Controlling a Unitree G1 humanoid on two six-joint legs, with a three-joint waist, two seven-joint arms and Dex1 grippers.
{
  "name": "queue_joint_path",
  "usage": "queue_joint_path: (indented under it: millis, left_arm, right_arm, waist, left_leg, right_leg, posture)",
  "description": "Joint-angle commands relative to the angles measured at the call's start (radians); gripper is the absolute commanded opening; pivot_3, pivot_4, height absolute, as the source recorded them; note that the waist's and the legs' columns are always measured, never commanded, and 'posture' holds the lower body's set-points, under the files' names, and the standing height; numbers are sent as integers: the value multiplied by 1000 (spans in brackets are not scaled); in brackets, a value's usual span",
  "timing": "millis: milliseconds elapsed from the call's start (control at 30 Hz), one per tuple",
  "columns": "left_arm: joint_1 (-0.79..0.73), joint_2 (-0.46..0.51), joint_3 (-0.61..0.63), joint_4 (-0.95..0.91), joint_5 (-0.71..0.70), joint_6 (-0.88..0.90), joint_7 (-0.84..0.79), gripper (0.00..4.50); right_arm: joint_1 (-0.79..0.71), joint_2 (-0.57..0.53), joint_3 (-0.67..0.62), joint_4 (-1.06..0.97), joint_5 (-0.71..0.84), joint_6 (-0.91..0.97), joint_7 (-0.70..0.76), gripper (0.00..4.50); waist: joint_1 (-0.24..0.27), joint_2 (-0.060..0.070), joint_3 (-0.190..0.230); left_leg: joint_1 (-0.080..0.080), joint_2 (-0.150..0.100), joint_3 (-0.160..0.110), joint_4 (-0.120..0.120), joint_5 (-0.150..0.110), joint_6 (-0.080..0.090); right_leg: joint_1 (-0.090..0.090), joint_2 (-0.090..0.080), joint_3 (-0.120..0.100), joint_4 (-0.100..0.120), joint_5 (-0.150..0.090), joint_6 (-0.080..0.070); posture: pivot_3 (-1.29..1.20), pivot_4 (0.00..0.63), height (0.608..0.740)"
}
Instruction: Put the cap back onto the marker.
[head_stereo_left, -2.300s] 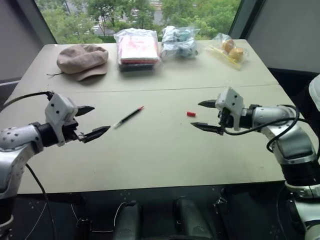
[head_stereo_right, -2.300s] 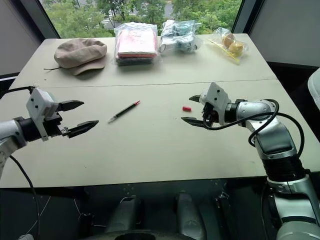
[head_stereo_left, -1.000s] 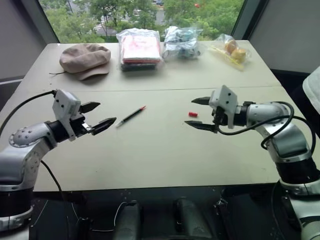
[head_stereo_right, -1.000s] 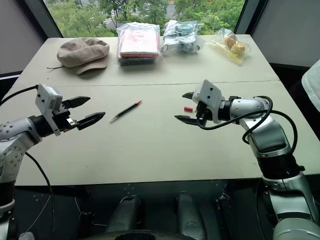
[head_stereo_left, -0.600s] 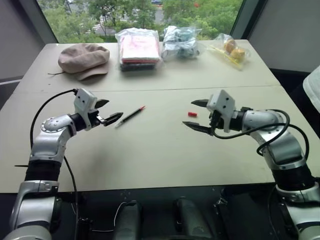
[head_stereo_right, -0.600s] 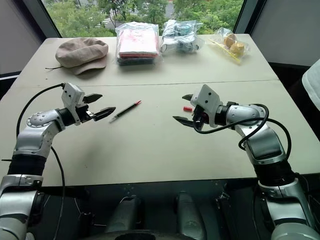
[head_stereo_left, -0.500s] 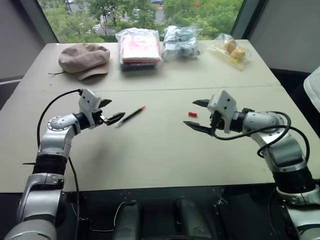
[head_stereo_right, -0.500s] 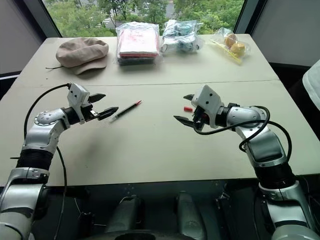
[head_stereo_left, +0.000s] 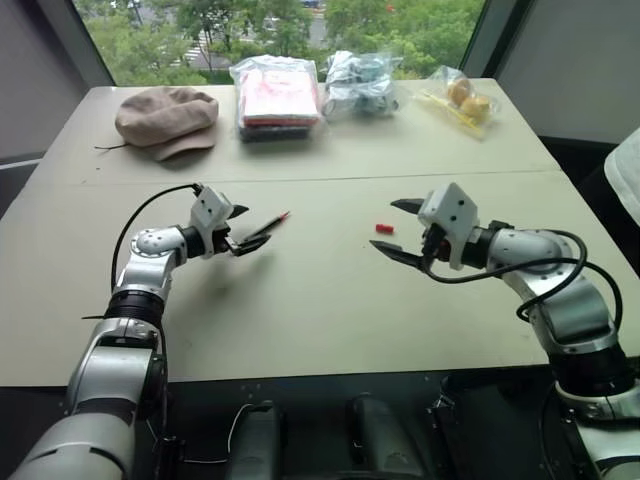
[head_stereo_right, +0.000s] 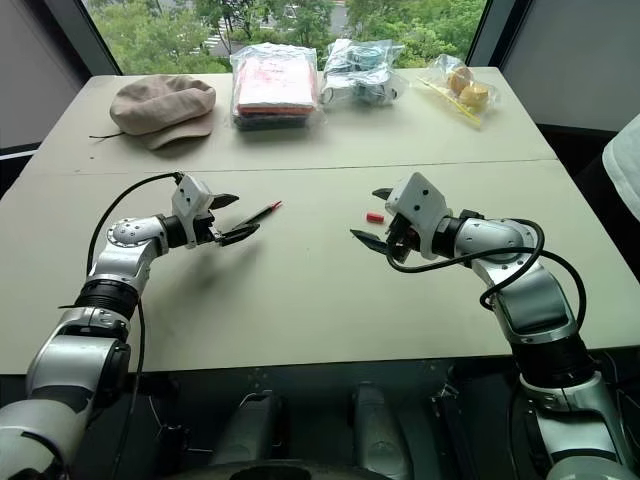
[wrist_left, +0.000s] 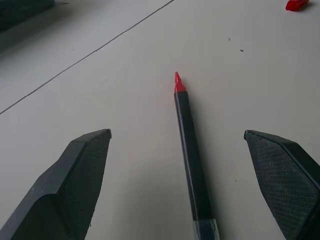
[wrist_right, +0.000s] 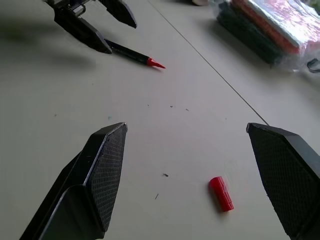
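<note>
Your left gripper (wrist_left: 182, 190) stood released, its fingers (wrist_left: 75, 190) wide to either side of the marker (wrist_left: 189, 155), which lay flat on the desk (head_stereo_left: 320, 310) near the middle, left of centre, red tip toward the far edge. Nothing was grasped.

Your right gripper (wrist_right: 192, 200) was likewise released, its fingers (wrist_right: 100, 180) spread around the cap (wrist_right: 221, 193) and above it. The cap lay on its side right of centre, well apart from the marker.

Risks, as judged:
- The marker was thin and flat on the desk. If you closed off-centre, one finger could have struck first and rolled or spun it out of the grip.
- A grip too near the tip would have left no bare end to take the cap; ink could also have fouled a finger.
- The cap was tiny and round. A slightly high or skewed closure could have squirted it away across the desk.
- Mating needed both parts on one line; a tilted hold on either could have jammed or dropped the cap.

Surroundings: a hat (head_stereo_left: 165, 118), a wrapped pack (head_stereo_left: 278, 100) and two clear bags (head_stereo_left: 362, 82) (head_stereo_left: 460, 100) lay along the far edge, well apart from the work. Nothing obstructed either approach.
</note>
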Motion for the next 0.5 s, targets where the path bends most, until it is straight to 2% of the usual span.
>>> queue_joint_path:
  millis: [33,467,500]
  left_arm:
    - [-32,-6,17,8,1,29,13,4464]
    - [-42,-32,-18,76,61,96,11,4464]
    - [-42,-33,-18,78,62,96,10,4228]
  right_arm:
    - [-10,-13,-35,-40,7,-5,-3,3948]
    - [-50,-11,-23,-16,-2,-10,0,3948]
    - [-50,-12,-23,-17,-3,-10,-1,3948]
  waist:
    - [0,0,0]
    - [4,0,0]
    - [4,0,0]
  left_leg:
    - [0,0,0,0,0,0]
    - [1,0,0,1,0,0]
    - [1,0,0,1,0,0]
  right_leg:
    - [0,0,0,0,0,0]
    - [1,0,0,1,0,0]
    - [1,0,0,1,0,0]
  posture:
    - [0,150,740]
    - [0,150,740]
    - [0,150,740]
